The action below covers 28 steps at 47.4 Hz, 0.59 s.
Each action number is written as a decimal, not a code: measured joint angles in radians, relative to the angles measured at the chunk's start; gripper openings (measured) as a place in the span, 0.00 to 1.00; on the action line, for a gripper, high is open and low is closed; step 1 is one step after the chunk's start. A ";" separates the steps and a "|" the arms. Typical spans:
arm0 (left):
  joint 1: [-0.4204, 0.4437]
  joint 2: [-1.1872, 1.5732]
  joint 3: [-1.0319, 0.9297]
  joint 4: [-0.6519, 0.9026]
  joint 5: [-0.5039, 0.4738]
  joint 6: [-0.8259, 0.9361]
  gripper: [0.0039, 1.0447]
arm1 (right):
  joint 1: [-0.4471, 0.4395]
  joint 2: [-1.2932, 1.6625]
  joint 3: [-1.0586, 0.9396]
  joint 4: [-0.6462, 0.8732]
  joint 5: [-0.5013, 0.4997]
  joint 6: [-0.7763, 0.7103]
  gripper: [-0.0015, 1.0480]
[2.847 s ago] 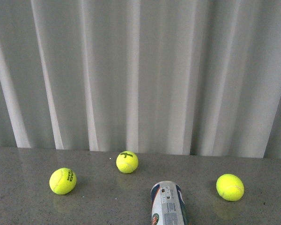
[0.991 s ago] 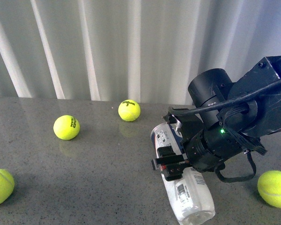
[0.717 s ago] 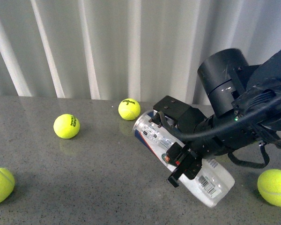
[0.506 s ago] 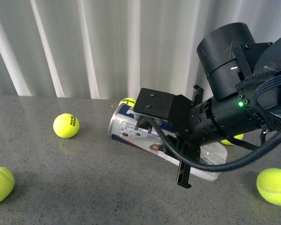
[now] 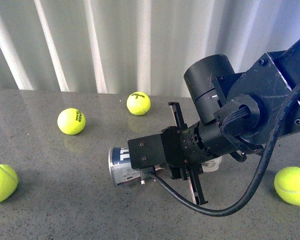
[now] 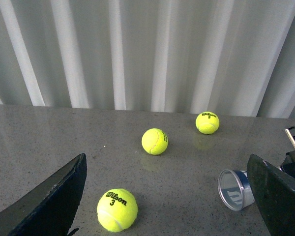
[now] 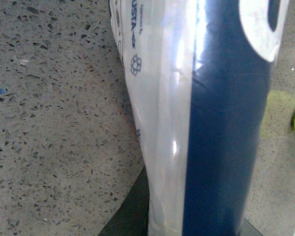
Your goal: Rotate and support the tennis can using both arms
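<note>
The tennis can (image 5: 121, 165) lies level, its silver end pointing left, just above the grey table. My right gripper (image 5: 182, 155) is shut on the tennis can around its middle, and the black arm hides most of the tube. In the right wrist view the can (image 7: 206, 113) fills the frame, white and blue. In the left wrist view the can's round end (image 6: 234, 189) shows beside the right-hand finger (image 6: 278, 196). My left gripper (image 6: 169, 216) is open and empty, its two black fingers far apart; it is out of the front view.
Yellow-green tennis balls lie on the grey table (image 5: 50, 200): one at the far left (image 5: 1, 183), one at left (image 5: 71, 121), one at the back (image 5: 139, 103), one at right (image 5: 292, 185). A white curtain hangs behind.
My right arm came in, closed on the can and turned it from pointing away to lying across, its silver end swinging left. The gripper rolled over with it.
</note>
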 joint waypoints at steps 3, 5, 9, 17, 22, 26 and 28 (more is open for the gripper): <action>0.000 0.000 0.000 0.000 0.000 0.000 0.94 | 0.003 0.004 -0.006 0.011 -0.001 -0.002 0.14; 0.000 0.000 0.000 0.000 0.000 0.000 0.94 | 0.003 0.004 -0.014 0.008 -0.007 0.002 0.24; 0.000 0.000 0.000 0.000 0.000 0.000 0.94 | 0.005 0.004 -0.041 0.019 -0.013 0.016 0.39; 0.000 0.000 0.000 0.000 0.000 0.000 0.94 | 0.005 0.002 -0.084 0.045 -0.039 0.062 0.68; 0.000 0.000 0.000 0.000 0.000 0.000 0.94 | 0.005 -0.021 -0.110 0.051 -0.055 0.092 0.88; 0.000 0.000 0.000 0.000 0.000 0.000 0.94 | 0.005 -0.051 -0.129 0.052 -0.072 0.119 0.94; 0.000 0.000 0.000 0.000 0.000 0.000 0.94 | 0.005 -0.066 -0.137 0.053 -0.077 0.131 0.93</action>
